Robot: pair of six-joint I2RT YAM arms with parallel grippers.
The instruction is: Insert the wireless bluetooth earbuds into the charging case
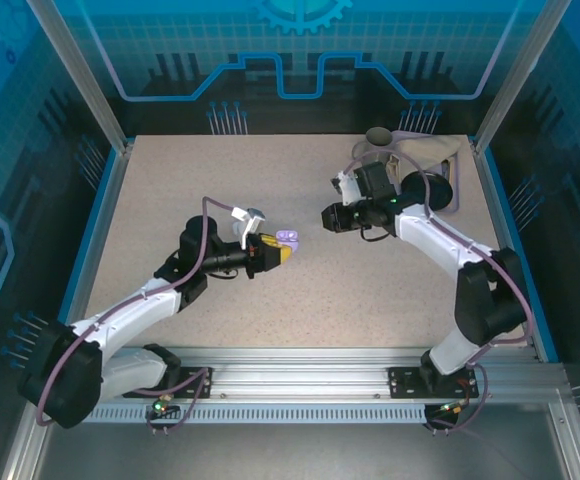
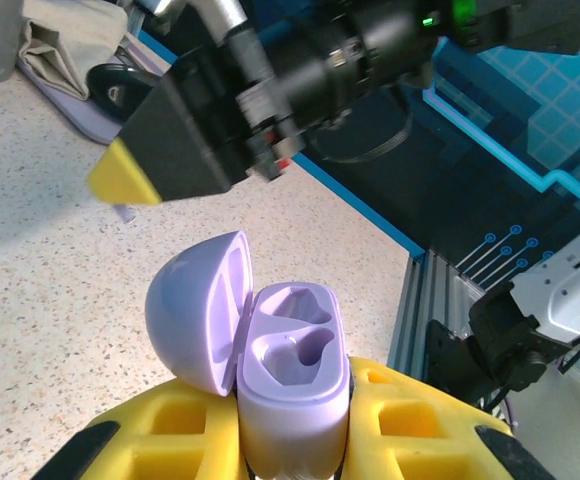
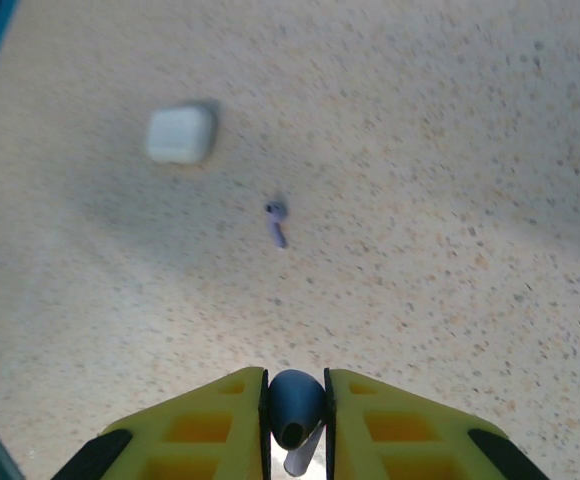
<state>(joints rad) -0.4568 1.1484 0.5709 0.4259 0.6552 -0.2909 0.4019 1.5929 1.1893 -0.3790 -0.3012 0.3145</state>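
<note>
My left gripper (image 1: 282, 247) is shut on the lavender charging case (image 2: 292, 372), which stands upright between its yellow fingers (image 2: 402, 415). The case's lid (image 2: 196, 312) is swung open to the left and both wells are empty. My right gripper (image 3: 297, 388) is shut on a lavender earbud (image 3: 297, 408), whose stem points back toward the camera. In the top view the right gripper (image 1: 326, 217) hovers just right of the case (image 1: 289, 238), a short gap apart. Another lavender earbud (image 3: 277, 222) lies on the table.
A closed white case (image 3: 180, 133) sits on the speckled table beyond the loose earbud. A beige cloth (image 1: 425, 152) and dark objects lie at the back right corner. Blue rails (image 1: 100, 225) border the table.
</note>
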